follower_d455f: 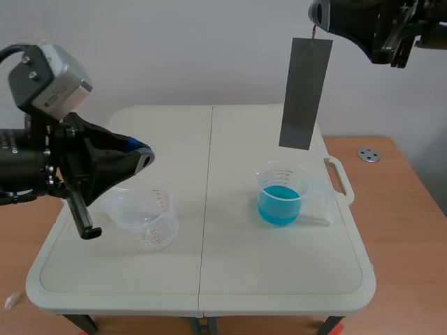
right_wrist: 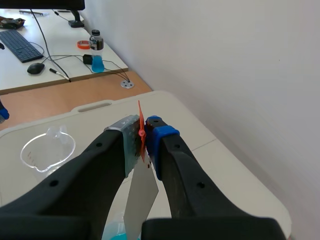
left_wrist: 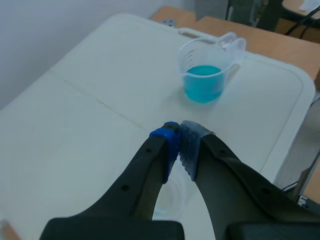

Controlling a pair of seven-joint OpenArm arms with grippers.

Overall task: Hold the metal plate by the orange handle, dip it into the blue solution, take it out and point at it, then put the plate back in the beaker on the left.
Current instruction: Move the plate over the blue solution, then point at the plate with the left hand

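Observation:
High over the table's right half, my right gripper (follower_d455f: 318,17) (right_wrist: 142,131) is shut on the thin orange handle (right_wrist: 140,120) of the grey metal plate (follower_d455f: 306,92) (right_wrist: 141,197). The plate hangs straight down, its lower edge well above the beaker of blue solution (follower_d455f: 281,196) (left_wrist: 205,76). An empty clear beaker (follower_d455f: 143,217) (right_wrist: 47,149) stands on the table's left half. My left gripper (follower_d455f: 142,158) (left_wrist: 179,139) hovers just above that beaker, shut on nothing and aimed toward the blue beaker.
The white folding table (follower_d455f: 209,279) has a carry handle (follower_d455f: 339,179) at its right edge. It stands on a wooden desk (follower_d455f: 405,209) with a metal disc (follower_d455f: 368,154). A small white object (follower_d455f: 12,301) lies at the front left. A second desk holds a keyboard (right_wrist: 20,45).

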